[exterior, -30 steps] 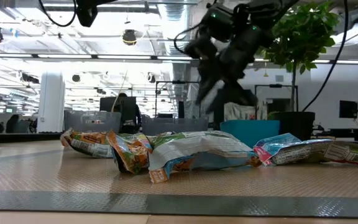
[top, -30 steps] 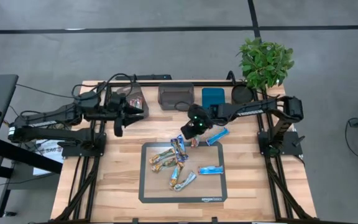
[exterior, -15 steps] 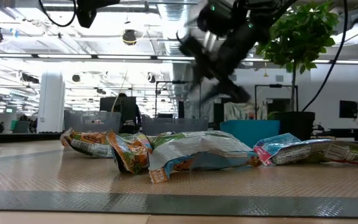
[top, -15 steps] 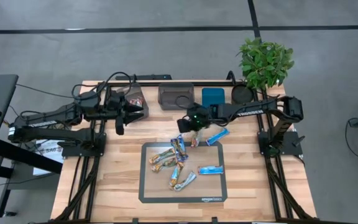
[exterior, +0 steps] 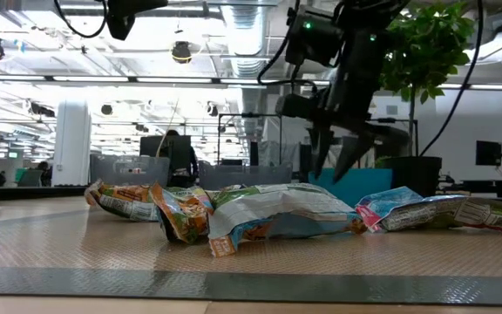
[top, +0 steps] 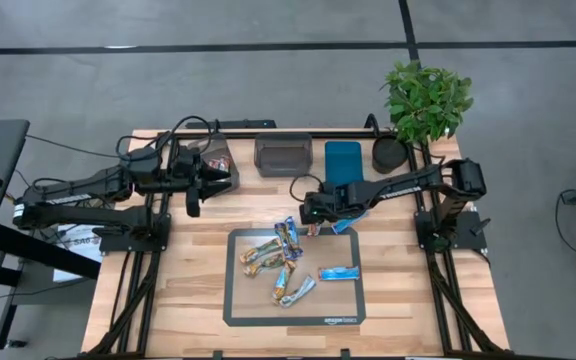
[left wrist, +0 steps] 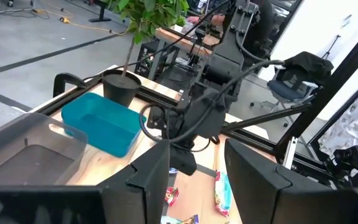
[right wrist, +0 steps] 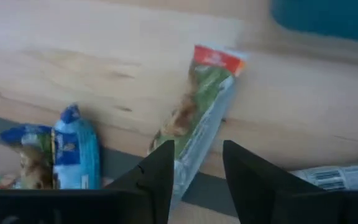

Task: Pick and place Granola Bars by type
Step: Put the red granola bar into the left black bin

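Several granola bars (top: 286, 262) lie scattered on a dark mat (top: 238, 310). My right gripper (top: 313, 212) hangs open, pointing down, above a bar with a red end (right wrist: 199, 102) that lies on the wood by the mat's far edge. In the low view the right gripper (exterior: 338, 157) stands clear above the bars (exterior: 260, 218). A blue bar (right wrist: 74, 152) lies beside it, and another blue bar (top: 351, 217) lies toward the right. My left gripper (top: 192, 190) waits open near the far left, by a clear bin (top: 215, 160).
A grey bin (top: 282, 156) and a blue bin (top: 344, 160) stand along the far edge, with a potted plant (top: 426, 100) at the far right corner. Bare wood lies left and right of the mat. The left wrist view shows the blue bin (left wrist: 101, 124) and right arm (left wrist: 210, 106).
My right gripper has turned from a slant to pointing straight down and has come lower, shifting slightly toward the table's right and near side, over the red-ended bar. The bars have stayed in place.
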Available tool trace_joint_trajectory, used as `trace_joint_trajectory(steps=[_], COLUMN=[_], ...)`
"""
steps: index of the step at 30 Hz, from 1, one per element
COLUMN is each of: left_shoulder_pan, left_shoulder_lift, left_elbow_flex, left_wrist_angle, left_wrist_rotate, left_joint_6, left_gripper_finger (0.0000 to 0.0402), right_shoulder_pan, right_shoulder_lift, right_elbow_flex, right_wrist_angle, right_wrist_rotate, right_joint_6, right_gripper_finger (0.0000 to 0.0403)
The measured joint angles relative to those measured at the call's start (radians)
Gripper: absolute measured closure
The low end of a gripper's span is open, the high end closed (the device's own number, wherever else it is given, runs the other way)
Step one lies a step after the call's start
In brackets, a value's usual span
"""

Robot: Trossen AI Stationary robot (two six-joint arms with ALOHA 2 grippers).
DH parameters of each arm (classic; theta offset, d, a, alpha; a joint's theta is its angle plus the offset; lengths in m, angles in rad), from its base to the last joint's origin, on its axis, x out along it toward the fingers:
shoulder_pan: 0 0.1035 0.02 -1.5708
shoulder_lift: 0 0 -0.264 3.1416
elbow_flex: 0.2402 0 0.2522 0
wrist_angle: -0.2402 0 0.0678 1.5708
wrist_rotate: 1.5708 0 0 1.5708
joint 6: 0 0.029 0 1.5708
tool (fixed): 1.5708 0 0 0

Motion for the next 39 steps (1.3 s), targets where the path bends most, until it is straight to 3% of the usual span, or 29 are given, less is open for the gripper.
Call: trace_joint_trajectory(steps=[10,18,23,33,39], left_shoulder_pan=[0.0,0.0,0.0,0.0,0.0], left_shoulder_lift=[0.0,0.0,0.0,0.0,0.0], left_elbow_flex=[0.0,0.0,0.0,0.0,0.001], left_wrist_angle=[-0.027,-0.038,-0.043,-0.044,-0.069], left_wrist_rotate=[0.002,0.005,0.002,-0.056,-0.101], left_joint_6=[0.0,0.0,-0.001,-0.002,-0.05], left_gripper_finger=[0.0256,0.0256,0.0256,0.0256,0.0256], right_shoulder_pan=[0.006,-0.034,-0.036,-0.044,-0.062], right_shoulder_lift=[0.067,0.147,0.177,0.185,0.185], right_elbow_flex=[0.001,0.006,0.056,0.154,0.298], right_wrist_angle=[0.073,0.117,0.09,0.077,0.084], right_wrist_rotate=[-0.003,-0.059,-0.056,-0.036,-0.03], right_joint_6=[-0.003,-0.021,-0.035,-0.187,-0.385], right_gripper_finger=[0.0189,0.0183,0.0216,0.0379,0.0378])
